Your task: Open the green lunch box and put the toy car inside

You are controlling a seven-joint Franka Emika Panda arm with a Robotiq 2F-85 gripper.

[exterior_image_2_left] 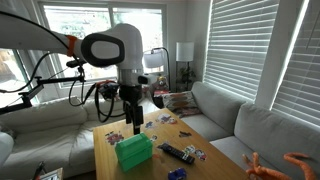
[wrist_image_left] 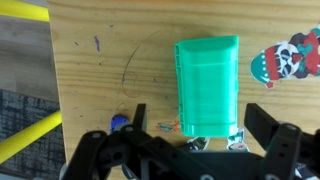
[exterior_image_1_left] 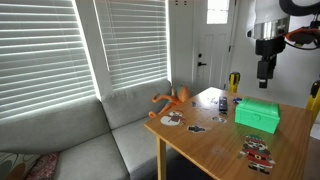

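Hand (exterior_image_1_left: 265, 77) spread wide above the closed green lunch box (exterior_image_1_left: 257, 115)

No text, brand or number can be read in any view. The green lunch box (wrist_image_left: 208, 85) shows a plain ribbed lid. The coloured sticker (wrist_image_left: 290, 58) on the wooden table (wrist_image_left: 100, 90) bears a cartoon figure, any lettering too small to tell.
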